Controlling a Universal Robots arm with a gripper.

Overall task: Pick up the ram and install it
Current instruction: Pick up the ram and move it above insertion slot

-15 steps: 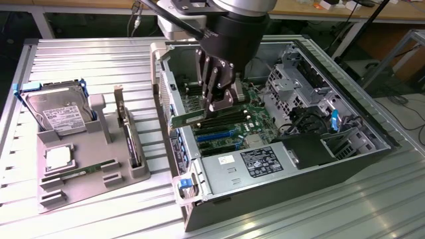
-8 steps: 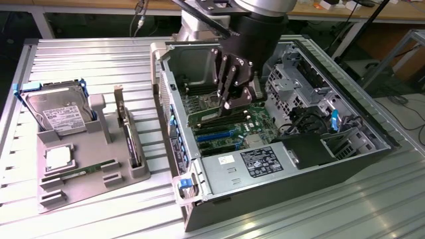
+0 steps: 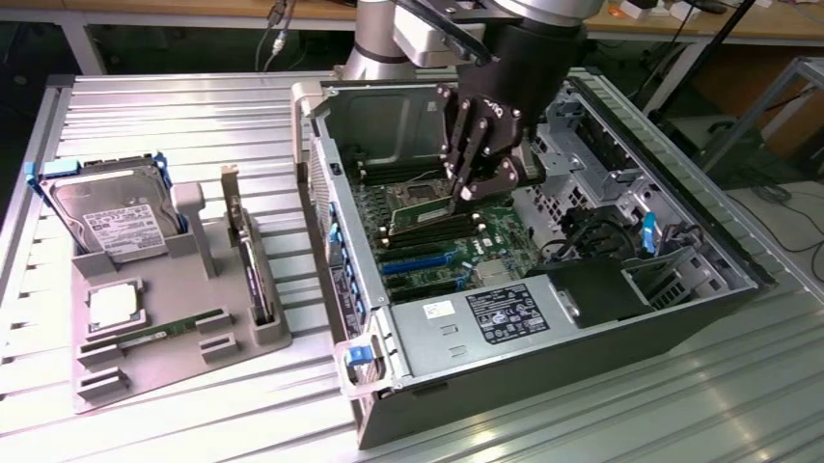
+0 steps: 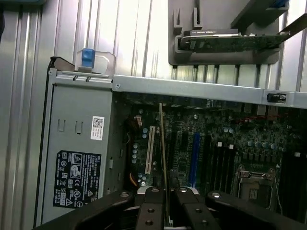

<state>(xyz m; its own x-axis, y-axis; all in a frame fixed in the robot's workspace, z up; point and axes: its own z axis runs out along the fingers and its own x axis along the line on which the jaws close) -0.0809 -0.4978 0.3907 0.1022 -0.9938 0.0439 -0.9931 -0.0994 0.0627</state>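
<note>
Grey plastic is carrying the spare parts: a fixture tray (image 3: 154, 371) is lying near the counter's (image 3: 618, 405) edge on the exterior view's left. It is cradling a hard drive (image 3: 116, 217) and a square processor chip (image 3: 114, 304), and it is propping an expansion card (image 3: 251, 260) upright on its edge, each part seated in its own recess so it can be gripped cleanly.

Moving across, an open computer case (image 3: 322, 174) is lying on its side mid-counter, exposing the motherboard (image 3: 445, 251) from above. The power supply (image 3: 496, 311) is filling the case's near end.

Inside the case, the gripper (image 3: 480, 183) is hanging over the board, between the processor socket (image 3: 415, 198) and the memory slots (image 3: 431, 224). In the wrist view its fingers (image 4: 148, 206) are clamping together on the ram (image 4: 163, 143), which is showing edge-on as a thin line reaching down toward the board. Holding it by one end is probably leaving the contact edge free for a slot. The ram is hanging clear of the board, not seated.

Toward the exterior view's right, black cables (image 3: 586, 236) and the case walls are crowding the approach, and a white slot (image 4: 149, 148) and a blue slot (image 4: 194, 153) are flanking the stick.
</note>
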